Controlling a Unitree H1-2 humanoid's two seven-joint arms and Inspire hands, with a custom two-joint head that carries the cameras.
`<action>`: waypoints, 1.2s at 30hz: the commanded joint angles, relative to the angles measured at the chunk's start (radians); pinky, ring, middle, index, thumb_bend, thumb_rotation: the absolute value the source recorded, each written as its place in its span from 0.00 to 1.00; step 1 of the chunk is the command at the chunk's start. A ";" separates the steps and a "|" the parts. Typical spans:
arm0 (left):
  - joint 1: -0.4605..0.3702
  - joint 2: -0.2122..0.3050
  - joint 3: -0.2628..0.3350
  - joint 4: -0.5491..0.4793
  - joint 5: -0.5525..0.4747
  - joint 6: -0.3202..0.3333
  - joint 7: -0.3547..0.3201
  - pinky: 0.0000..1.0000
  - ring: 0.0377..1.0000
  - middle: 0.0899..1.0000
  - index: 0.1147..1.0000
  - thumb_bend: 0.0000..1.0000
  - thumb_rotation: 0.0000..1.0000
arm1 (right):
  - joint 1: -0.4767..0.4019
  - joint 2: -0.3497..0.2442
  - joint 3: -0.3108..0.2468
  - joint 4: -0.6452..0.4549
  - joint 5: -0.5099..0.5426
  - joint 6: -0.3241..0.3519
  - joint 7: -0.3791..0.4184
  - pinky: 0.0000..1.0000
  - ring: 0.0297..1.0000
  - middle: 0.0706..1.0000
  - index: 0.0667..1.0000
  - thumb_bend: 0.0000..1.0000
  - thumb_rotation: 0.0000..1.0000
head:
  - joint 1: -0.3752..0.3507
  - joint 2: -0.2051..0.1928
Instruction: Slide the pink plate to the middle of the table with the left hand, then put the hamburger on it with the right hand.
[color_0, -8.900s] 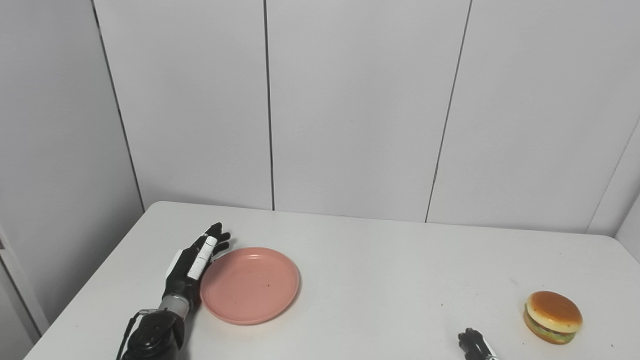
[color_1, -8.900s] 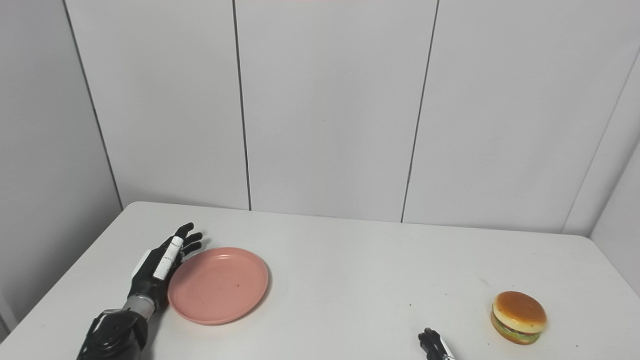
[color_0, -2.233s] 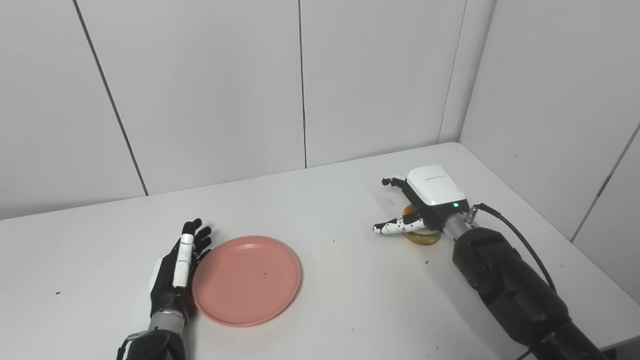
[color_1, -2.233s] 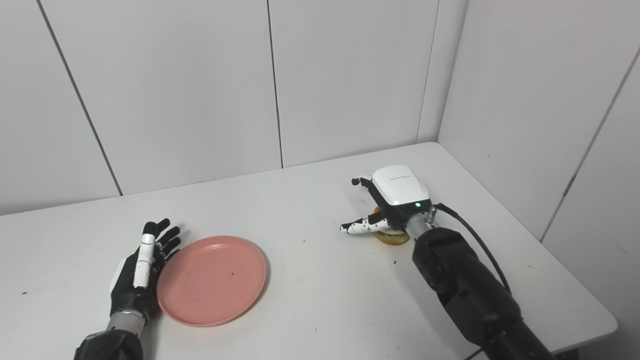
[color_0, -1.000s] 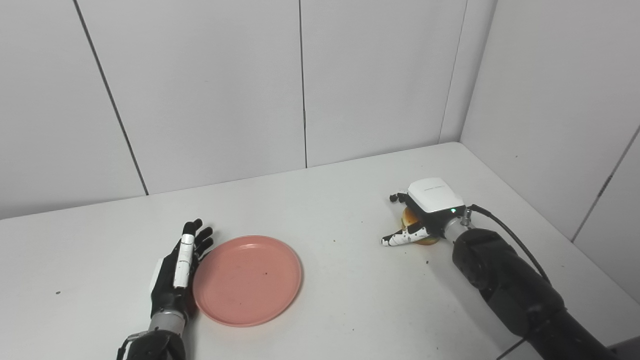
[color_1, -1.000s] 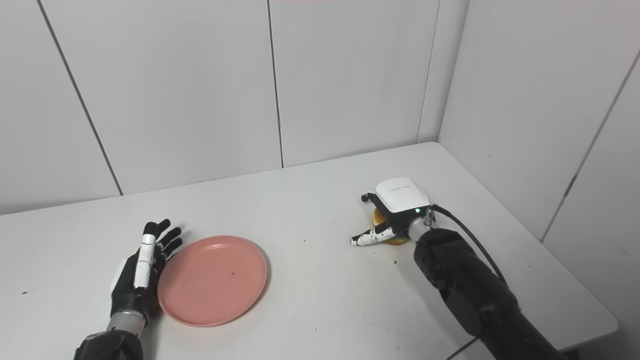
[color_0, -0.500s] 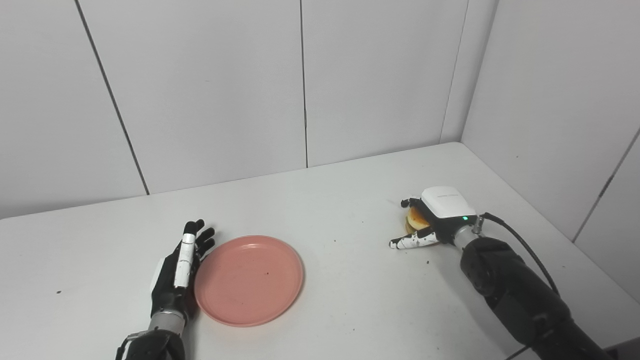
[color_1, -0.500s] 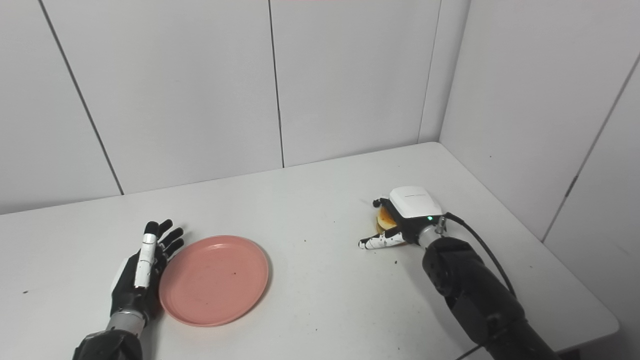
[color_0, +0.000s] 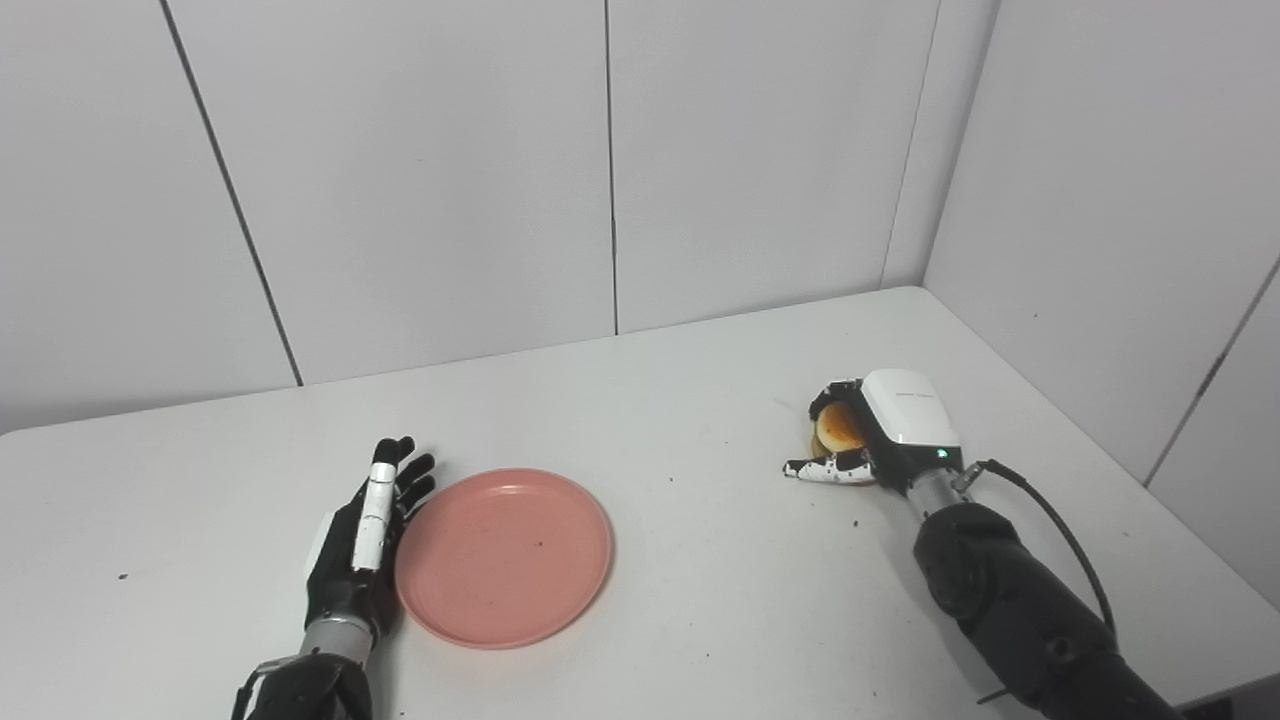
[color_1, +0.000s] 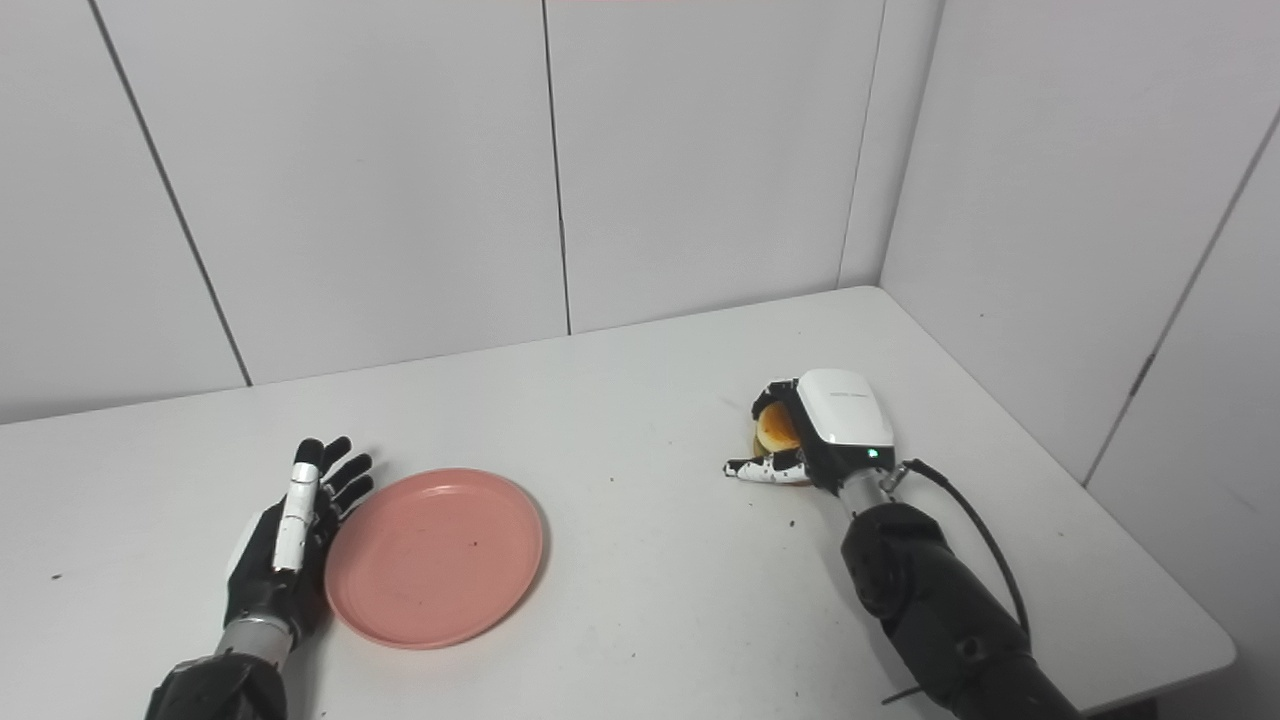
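Note:
The pink plate (color_0: 500, 560) lies flat on the white table (color_0: 700, 620), at about the middle. My left hand (color_0: 362, 545) is open, its fingers straight, lying along the plate's left rim. The hamburger (color_0: 836, 428) sits on the table at the right. My right hand (color_0: 885, 430) is down on it from the near right. Its fingers curl round the far side and its thumb reaches along the near side, closed on the hamburger. The white back of the hand hides most of the bun. The hamburger also shows in the right eye view (color_1: 775, 428).
The table's right edge (color_0: 1120, 480) runs close to the right hand, with the side wall just beyond. The back wall stands behind the table. Bare tabletop lies between the plate and the hamburger.
My right hand has dropped lower over the hamburger and its fingers have curled round it. The left hand and the plate have stayed in place. The view has shifted slightly.

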 joint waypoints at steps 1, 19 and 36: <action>-0.031 0.000 -0.007 -0.036 0.007 -0.002 -0.004 0.90 0.91 0.87 0.87 0.80 0.89 | 0.012 -0.030 0.016 0.053 -0.021 0.015 0.014 0.35 0.41 0.43 0.47 0.52 0.01 | 0.002 0.001; -0.024 -0.016 -0.006 -0.034 0.001 -0.009 -0.001 0.90 0.91 0.87 0.86 0.82 0.88 | 0.000 -0.067 0.039 -0.180 -0.036 0.059 0.131 0.29 0.33 0.37 0.49 0.52 0.00 | 0.022 0.010; -0.038 -0.058 -0.018 -0.017 0.017 -0.002 0.040 0.83 0.88 0.85 0.82 0.83 0.85 | -0.092 -0.031 0.005 -0.566 -0.082 0.107 0.380 0.30 0.34 0.38 0.49 0.52 0.01 | 0.123 0.024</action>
